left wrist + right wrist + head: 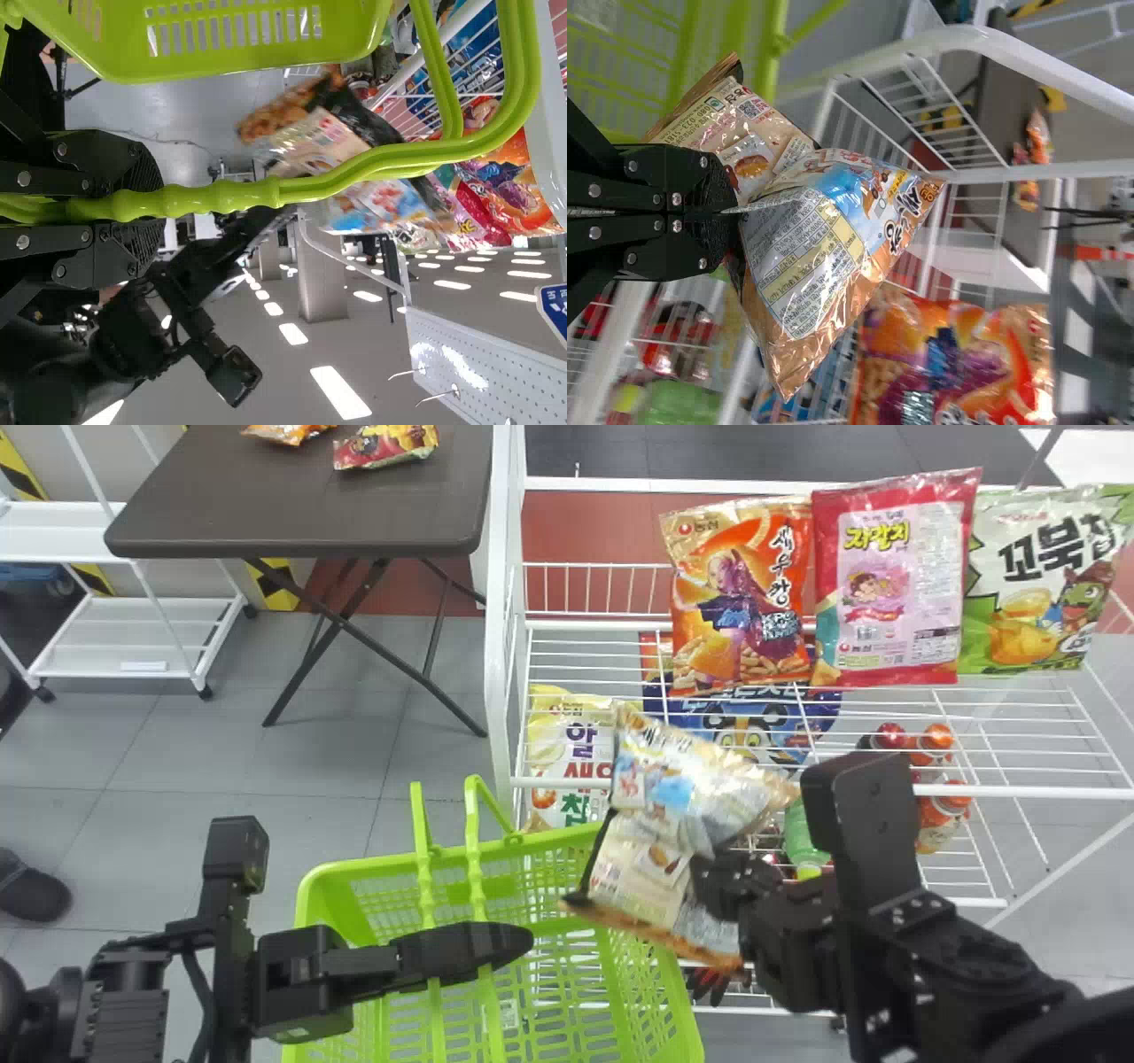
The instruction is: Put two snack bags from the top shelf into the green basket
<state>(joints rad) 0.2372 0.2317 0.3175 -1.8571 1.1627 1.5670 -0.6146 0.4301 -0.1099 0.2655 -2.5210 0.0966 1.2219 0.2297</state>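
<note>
The right gripper (709, 872) is clamped on a crinkled foil bag, the silver bag (664, 779), pinched flat at its edge; the bag has a glossy, puffed body with blue and white panels and a gold end; a brown bag (633, 868) with a dark edge lies against it at the same fingers, though whether both are pinched I cannot tell; the two are at the basket's far right corner, in front of the shelf (1019, 791).

The left gripper (505, 943) has its ridged pads together on a handle (213, 197) of the basket (549, 840); the handle is smooth green plastic, beaded along the grip and bent round at its end; the basket is near, left of the right gripper, with a moulded rim and slotted walls.

The shelf is white wire, laid in thin parallel bars; standing along its far side are an orange bag (740, 602), a pink bag (886, 593) and a green bag (1032, 593), all shiny and pillow-shaped; through the bars, lower down, are a yellow bag (567, 735), a blue bag (753, 713) and rounded bottles (939, 824); far left stands a dark, flat table (292, 496) with two small bags (385, 447) on it.
</note>
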